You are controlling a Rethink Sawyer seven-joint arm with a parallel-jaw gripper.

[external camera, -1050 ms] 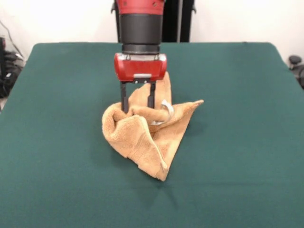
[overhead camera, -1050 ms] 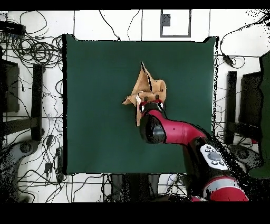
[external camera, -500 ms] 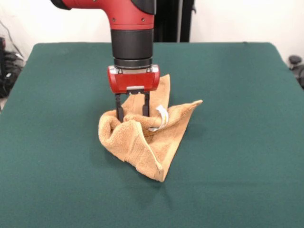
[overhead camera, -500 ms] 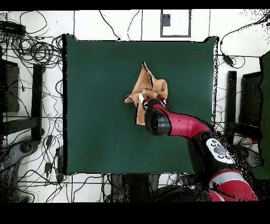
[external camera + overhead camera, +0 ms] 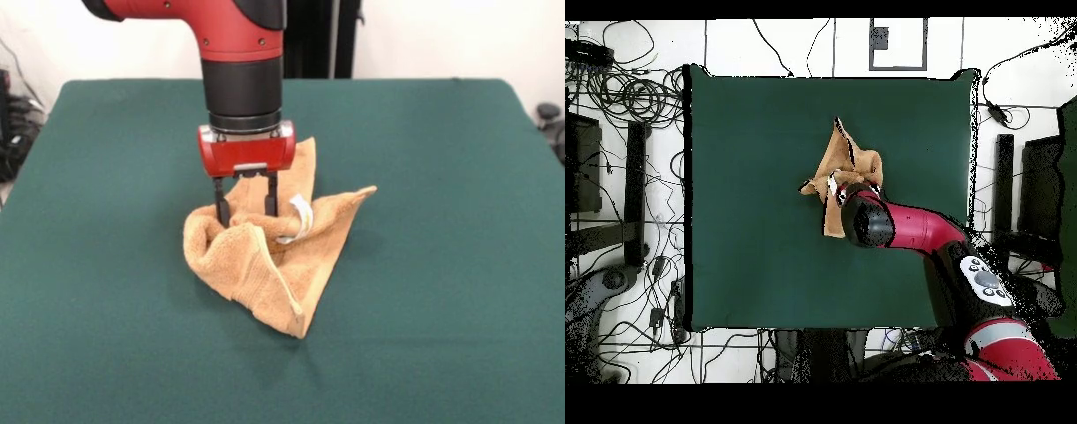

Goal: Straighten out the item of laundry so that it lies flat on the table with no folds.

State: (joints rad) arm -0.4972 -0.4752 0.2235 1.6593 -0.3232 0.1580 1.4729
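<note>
The item of laundry (image 5: 265, 265), an orange-tan towel, lies crumpled in a rough triangle at the middle of the green table (image 5: 441, 177), with raised folds and one point toward the near edge. Its white tag (image 5: 302, 216) curls up at the middle. My gripper (image 5: 246, 212) points straight down into the crumple, open, its two dark fingers (image 5: 221, 208) set wide on either side of a raised fold. In the overhead view the towel (image 5: 837, 160) shows beyond the red arm (image 5: 895, 228), which hides the gripper.
Green cloth spreads wide around the towel on every side. Cables and stands (image 5: 625, 150) lie on the floor off the table (image 5: 745, 200) edges.
Over the last second the gripper sank a little and shifted left in the front view, nudging the towel's left folds. It has hardly moved in the last half second.
</note>
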